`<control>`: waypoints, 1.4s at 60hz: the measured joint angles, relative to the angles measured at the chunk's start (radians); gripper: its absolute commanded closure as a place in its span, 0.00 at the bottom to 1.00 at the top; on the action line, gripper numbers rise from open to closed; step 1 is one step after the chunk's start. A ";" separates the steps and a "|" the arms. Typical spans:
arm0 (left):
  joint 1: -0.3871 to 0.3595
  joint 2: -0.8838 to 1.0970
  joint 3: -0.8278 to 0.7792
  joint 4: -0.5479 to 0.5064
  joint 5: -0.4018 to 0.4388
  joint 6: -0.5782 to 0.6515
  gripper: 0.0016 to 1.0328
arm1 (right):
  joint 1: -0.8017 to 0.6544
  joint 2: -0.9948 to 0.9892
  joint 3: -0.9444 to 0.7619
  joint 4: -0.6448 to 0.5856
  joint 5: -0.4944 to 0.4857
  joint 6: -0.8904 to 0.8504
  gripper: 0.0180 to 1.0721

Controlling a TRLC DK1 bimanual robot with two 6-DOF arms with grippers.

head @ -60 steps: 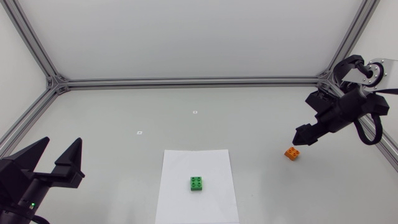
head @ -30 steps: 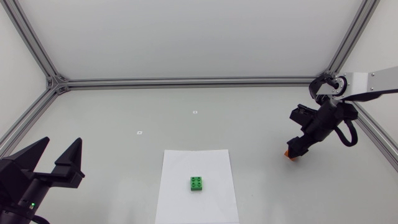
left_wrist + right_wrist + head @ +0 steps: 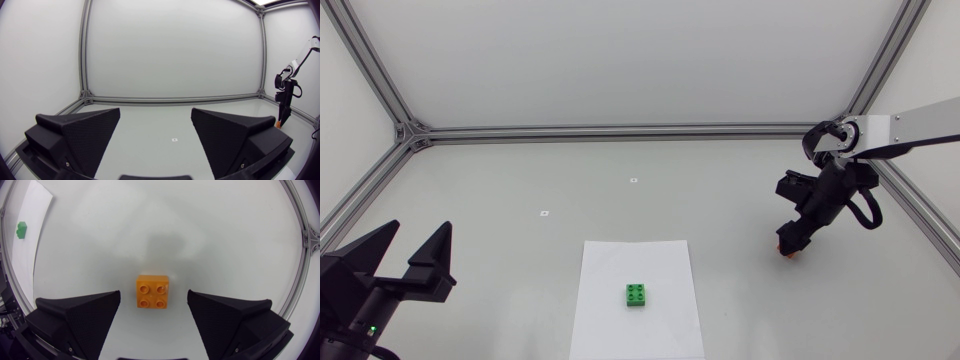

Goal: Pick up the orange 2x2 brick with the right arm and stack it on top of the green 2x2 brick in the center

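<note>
pale grey tabletop [image 3: 520,180], white walls around it. near its right side the orange brick [image 3: 152,291] sits studs up on the bare surface, and the right gripper [image 3: 154,305] hangs over it, pointing down. its fingers are spread wide with the brick between the tips, a clear gap on each side and nothing held. the green brick [image 3: 636,295] sits on a sheet of paper [image 3: 660,260] in the middle, well apart from the orange one. the left gripper [image 3: 417,235] rests at the left edge, fingers also wide apart and empty.

the step in hand looks like the grasp itself. to do it well, i would come straight down until the tips reach the brick's side walls below the studs, keep it centred so both fingers meet it together, and close on two opposite flat faces. the brick looks nearly square to the fingers, so little wrist turn seems needed. an uneven close could push or twist it on the smooth surface and spoil the later stud alignment.
</note>
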 measured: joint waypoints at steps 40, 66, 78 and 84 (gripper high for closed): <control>0.000 0.000 0.000 0.000 0.000 0.000 0.04 | 0.010 0.004 -0.008 0.017 -0.001 0.000 0.17; 0.000 0.000 0.000 0.000 0.000 0.000 0.04 | 0.010 0.010 -0.027 0.043 -0.004 0.000 0.25; 0.000 0.000 0.000 0.000 0.000 0.000 0.04 | 0.008 0.010 -0.031 0.046 -0.004 -0.003 0.28; 0.000 0.000 0.000 0.000 0.000 0.000 0.04 | 0.007 0.010 -0.031 0.047 -0.004 -0.005 0.34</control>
